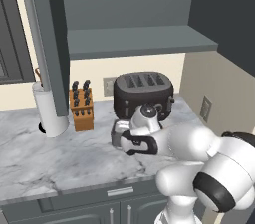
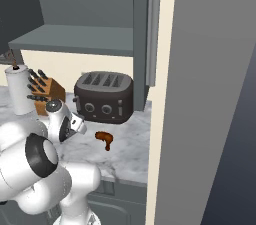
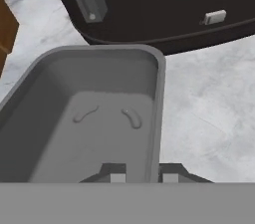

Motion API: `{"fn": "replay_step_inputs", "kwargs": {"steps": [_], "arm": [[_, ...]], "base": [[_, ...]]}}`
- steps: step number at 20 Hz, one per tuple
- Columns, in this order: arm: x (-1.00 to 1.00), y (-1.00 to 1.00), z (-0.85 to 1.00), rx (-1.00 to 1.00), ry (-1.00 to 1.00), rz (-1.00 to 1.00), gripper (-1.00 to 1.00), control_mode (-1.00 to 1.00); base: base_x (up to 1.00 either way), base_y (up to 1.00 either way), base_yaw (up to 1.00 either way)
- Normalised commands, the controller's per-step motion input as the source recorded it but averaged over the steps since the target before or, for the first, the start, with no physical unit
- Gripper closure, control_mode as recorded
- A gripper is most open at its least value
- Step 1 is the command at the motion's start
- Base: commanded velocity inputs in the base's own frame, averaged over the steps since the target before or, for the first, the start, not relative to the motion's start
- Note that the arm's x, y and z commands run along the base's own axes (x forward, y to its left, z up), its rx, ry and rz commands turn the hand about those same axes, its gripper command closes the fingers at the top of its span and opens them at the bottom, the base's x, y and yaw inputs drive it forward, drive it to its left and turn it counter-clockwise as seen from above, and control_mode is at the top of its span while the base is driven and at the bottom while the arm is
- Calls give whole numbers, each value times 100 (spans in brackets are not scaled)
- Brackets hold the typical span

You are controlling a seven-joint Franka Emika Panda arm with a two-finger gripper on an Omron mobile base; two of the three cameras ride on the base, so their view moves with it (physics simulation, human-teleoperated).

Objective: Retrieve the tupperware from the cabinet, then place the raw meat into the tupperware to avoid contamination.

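Observation:
The tupperware [image 3: 94,113], a grey container with nothing in it, sits on the marble counter [image 1: 60,158] just in front of the black toaster [image 1: 143,93]. In the left base view the tupperware [image 1: 118,132] shows just left of my hand. My gripper [image 3: 144,177] straddles its near right wall, one fingertip inside and one outside, with a small gap showing on the inner side. The raw meat [image 2: 104,139] lies on the counter in front of the toaster [image 2: 104,96], to the right of my gripper [image 2: 76,125]. The cabinet [image 1: 139,41] above stands open, its shelf bare.
A wooden knife block [image 1: 82,106] and a white paper towel roll [image 1: 50,108] stand to the left of the toaster. The open cabinet door [image 2: 142,34] hangs over the counter's right end, beside a tall side panel [image 2: 210,94].

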Motion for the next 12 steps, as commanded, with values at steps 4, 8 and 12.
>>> {"fn": "replay_step_inputs", "kwargs": {"steps": [4, 8, 12], "arm": [[0, 0, -10, 0, 0, 1, 100, -100], [0, 0, 0, 0, 0, 0, -100, -100], [0, 0, 0, 0, 0, 0, -100, -100]], "base": [[0, 0, 0], [0, 0, 0], [0, 0, 0]]}}
